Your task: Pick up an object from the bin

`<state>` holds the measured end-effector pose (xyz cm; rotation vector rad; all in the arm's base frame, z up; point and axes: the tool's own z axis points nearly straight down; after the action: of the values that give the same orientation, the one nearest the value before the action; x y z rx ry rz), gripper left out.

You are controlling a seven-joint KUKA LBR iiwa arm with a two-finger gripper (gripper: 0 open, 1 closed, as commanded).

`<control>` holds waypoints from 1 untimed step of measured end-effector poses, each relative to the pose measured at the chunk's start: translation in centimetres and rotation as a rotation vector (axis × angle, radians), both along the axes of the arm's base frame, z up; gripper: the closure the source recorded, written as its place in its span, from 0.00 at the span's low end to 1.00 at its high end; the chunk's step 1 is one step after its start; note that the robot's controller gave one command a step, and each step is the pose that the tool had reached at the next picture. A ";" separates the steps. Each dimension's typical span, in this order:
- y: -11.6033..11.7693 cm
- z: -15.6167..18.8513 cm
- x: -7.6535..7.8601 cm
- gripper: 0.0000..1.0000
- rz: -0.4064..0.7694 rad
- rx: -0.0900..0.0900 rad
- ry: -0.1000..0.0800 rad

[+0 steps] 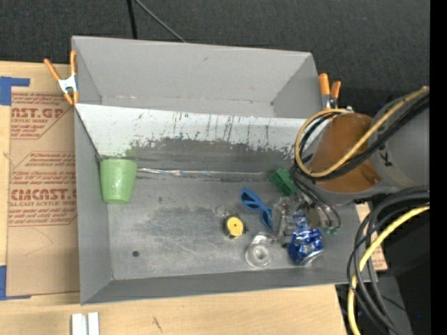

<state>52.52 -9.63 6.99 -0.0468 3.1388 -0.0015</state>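
Grey bin, gripper low at right end.
Opening and any hold: cannot tell. Blue wad just beside, front-right corner; best centred over wad, clear of blue clip.

The cup lies well left of the heap.

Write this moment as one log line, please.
gripper: right side of bin | beside: shiny blue crumpled thing, blue plastic piece | held: unclear
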 end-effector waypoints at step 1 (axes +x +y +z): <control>0.0 0.0 -0.1 0.00 0.000 0.000 0.002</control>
<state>52.46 -9.65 6.95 -0.0468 3.1409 -0.0017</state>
